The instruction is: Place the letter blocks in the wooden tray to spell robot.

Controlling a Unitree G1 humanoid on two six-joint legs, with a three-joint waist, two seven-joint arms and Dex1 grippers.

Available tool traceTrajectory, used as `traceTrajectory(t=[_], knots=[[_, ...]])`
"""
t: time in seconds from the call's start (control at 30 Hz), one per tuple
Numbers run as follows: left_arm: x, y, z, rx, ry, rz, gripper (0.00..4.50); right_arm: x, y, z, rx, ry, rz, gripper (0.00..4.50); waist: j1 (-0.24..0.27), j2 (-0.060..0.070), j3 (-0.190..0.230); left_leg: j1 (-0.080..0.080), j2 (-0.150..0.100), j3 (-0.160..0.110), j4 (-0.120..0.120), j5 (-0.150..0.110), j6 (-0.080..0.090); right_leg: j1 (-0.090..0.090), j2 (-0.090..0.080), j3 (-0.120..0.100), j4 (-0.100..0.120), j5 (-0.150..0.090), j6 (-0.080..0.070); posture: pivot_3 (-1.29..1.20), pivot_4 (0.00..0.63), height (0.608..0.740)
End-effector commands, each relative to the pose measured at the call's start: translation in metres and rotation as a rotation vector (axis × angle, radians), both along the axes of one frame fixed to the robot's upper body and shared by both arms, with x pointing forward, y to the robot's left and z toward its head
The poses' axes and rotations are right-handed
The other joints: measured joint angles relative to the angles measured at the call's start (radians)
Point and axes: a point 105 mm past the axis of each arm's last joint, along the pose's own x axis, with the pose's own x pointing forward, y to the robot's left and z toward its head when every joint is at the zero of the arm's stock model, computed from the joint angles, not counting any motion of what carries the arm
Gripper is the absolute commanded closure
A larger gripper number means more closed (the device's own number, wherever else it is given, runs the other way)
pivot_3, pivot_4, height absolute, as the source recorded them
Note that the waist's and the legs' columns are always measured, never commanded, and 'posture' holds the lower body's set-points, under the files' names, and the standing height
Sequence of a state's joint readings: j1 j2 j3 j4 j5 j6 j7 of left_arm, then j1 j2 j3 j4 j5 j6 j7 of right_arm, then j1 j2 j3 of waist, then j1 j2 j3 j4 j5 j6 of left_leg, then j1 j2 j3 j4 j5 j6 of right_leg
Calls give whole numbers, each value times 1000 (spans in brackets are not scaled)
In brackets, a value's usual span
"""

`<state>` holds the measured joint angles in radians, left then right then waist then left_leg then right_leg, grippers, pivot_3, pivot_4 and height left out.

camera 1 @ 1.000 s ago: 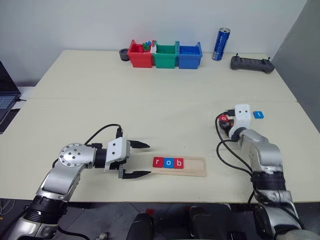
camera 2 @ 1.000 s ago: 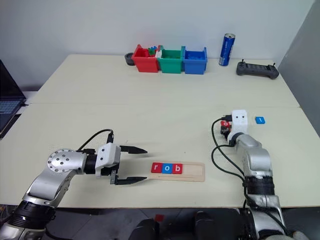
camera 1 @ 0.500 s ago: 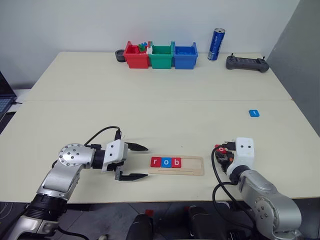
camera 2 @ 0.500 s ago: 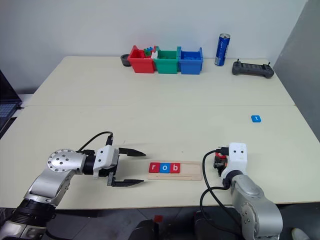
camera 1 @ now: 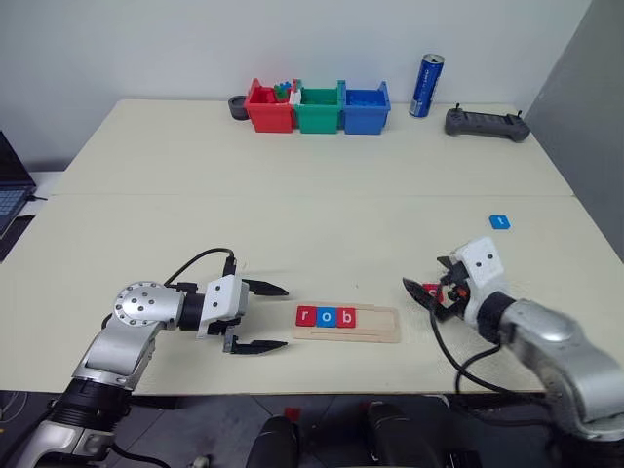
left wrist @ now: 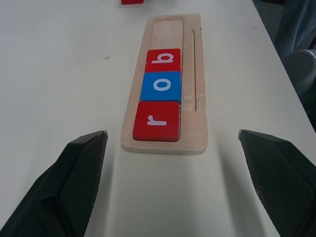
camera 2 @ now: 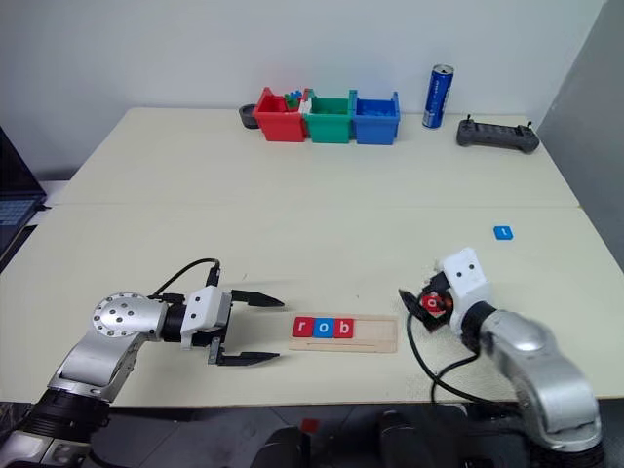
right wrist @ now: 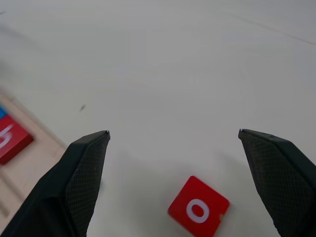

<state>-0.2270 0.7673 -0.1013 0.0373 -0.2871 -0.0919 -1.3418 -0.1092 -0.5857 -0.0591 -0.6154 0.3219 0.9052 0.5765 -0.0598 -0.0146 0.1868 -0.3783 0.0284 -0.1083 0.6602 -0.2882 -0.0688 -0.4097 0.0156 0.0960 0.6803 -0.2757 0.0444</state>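
Step in hand: we judge the fourth letter is being brought in; the wooden tray [camera 1: 348, 323] holds r, o, b at its left end, its right part bare.
Red o block [right wrist: 198, 207]: lies loose on the table, just right of the tray, unheld.
Blue t block [camera 1: 499, 221]: far right, well apart.
Right gripper [camera 2: 421, 298]: fingers spread wide over the o.
Left gripper [camera 1: 263, 316]: spread apart, empty, just left of the tray.
Next move: we think it calls for closing on the o and seating it beside b.
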Motion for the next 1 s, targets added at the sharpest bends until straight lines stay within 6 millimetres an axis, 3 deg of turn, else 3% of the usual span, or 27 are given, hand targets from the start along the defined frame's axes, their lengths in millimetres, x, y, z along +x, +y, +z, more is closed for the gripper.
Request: traceTrajectory(t=[0.03, 0.33, 0.6, 0.9, 1.0], knots=[[2, -1, 5, -8, -29, -3, 0, 7, -4, 8, -78, -54, 168, 57, 0, 0, 0, 0, 0, 0, 0, 0, 0, 0, 0, 0, 0, 0, 0, 0, 150, 740], [2, -3, 6, -12, -32, -5, 0, 21, -25, -14, -226, 47, 376, 57, 1, 0, 0, 0, 0, 1, 1, 0, 0, 0, 0, 1, 0, 2, -2, 0, 150, 740], [-1, -8, 13, -14, -39, -5, 0, 30, -35, -31, -288, 131, 418, 57, 2, 0, 0, 0, 0, 1, 1, 0, 0, 0, 0, 0, 0, 2, -3, 0, 150, 740], [0, -11, 14, -17, -33, 3, 0, 32, -44, -39, -189, 181, 247, 2962, 3, -1, 0, 2, 0, 0, 2, 0, 0, 2, 0, 0, 1, 2, -2, 0, 150, 740], [0, -11, 12, -18, -31, 4, 0, 32, -50, -34, -152, 165, 108, 3070, 5, -1, 0, 2, -1, 0, 2, 0, 0, 3, -1, 0, 0, 2, -2, 0, 150, 740]])
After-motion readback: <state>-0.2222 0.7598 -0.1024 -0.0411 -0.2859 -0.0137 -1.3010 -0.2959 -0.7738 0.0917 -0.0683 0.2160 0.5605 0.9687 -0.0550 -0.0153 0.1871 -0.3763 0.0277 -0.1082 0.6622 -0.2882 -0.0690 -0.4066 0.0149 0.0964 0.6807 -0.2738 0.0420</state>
